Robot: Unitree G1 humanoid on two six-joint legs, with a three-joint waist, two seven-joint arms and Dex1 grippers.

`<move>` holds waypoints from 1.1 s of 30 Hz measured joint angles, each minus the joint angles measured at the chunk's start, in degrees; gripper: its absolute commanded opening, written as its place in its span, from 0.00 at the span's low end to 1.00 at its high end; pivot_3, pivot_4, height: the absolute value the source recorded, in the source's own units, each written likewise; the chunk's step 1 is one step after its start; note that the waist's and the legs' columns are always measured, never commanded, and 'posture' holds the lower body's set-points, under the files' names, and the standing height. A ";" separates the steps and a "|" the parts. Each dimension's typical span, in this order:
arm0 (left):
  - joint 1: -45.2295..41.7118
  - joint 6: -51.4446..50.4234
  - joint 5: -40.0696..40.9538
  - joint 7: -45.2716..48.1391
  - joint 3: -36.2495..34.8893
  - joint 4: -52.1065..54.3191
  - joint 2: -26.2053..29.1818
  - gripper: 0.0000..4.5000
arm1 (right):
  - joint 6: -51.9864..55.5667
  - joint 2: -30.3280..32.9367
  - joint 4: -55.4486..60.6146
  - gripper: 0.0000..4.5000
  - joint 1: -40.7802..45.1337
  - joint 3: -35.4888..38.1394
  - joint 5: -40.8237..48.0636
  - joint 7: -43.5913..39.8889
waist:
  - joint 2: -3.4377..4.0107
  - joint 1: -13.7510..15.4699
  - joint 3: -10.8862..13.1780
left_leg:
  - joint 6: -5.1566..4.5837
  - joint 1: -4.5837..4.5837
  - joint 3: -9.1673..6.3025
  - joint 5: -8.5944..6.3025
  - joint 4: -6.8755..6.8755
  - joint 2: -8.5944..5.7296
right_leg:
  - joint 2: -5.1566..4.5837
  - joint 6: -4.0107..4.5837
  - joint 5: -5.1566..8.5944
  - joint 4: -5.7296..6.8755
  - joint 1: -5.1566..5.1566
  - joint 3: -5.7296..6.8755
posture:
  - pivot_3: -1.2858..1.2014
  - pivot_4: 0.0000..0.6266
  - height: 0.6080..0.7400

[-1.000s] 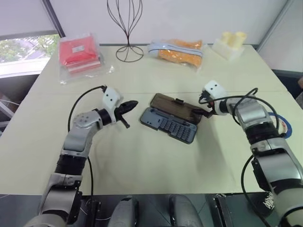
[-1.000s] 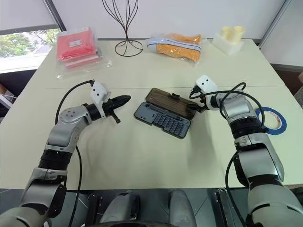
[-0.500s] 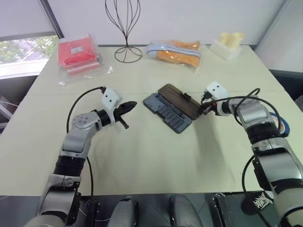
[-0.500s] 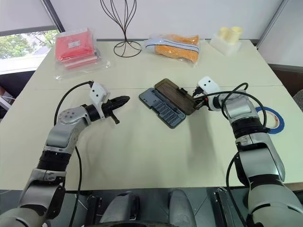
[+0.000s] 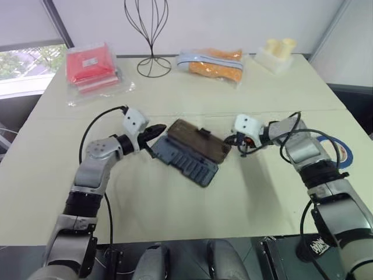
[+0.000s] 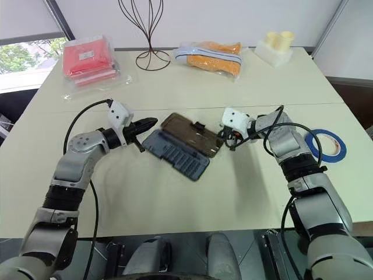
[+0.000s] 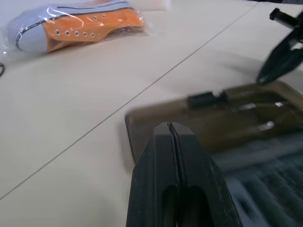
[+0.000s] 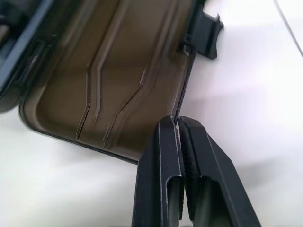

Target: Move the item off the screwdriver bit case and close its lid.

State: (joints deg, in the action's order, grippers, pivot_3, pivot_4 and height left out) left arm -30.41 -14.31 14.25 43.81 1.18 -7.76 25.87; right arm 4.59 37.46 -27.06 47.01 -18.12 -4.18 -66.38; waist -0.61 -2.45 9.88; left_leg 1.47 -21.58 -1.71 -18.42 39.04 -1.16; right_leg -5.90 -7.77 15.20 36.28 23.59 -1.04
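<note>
Matte beige table [image 5: 175,204] | grey ribbed case [image 5: 185,163], smoky translucent lid [image 5: 198,142] open | both tools pinched closed, the left empty, the right gripping the lid's edge

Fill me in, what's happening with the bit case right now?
The screwdriver bit case lies open on the table, its lid folded back. The right tool, shut, is at the lid's edge; the left tool, also shut, is at the case's opposite end. The blue tape roll is already off the case, on the table beside the right arm.
</note>
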 measured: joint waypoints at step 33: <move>0.02 -0.02 0.05 -0.46 -0.30 0.13 0.42 0.00 | 43.63 -7.03 14.79 0.76 1.79 8.28 3.32 12.74 | 0.02 1.60 0.01 | 0.28 -0.86 -0.08 0.16 0.18 -0.09 | -0.10 0.00 -0.01 0.76 1.10 0.03 | 0.52 0.24 1.00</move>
State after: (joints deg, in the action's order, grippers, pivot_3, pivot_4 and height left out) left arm -30.39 -14.34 14.30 43.35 0.88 -7.63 26.29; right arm 48.22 30.42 -12.27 48.80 -9.83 -0.87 -53.64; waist -0.59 -0.85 9.89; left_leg 1.75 -22.43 -1.79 -18.26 39.22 -1.25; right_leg -6.00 -7.77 15.19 37.04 24.69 -1.01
